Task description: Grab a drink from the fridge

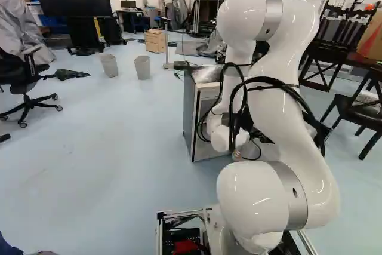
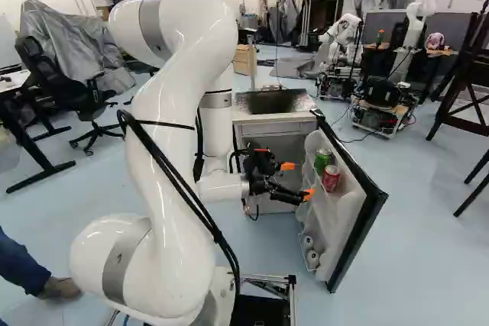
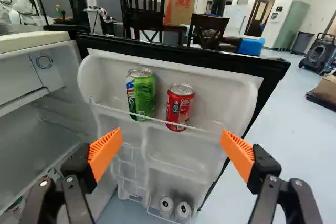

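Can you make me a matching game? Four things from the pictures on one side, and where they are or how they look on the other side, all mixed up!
Things:
1. green can
2. robot's hand
3. fridge door
4. two whitish cans

Places and looks:
A. down at the bottom of the door
B. swung open
C. up high, beside a red can
D. two orange pads, wide apart

Right pairs: 1-C, 2-D, 3-B, 4-A
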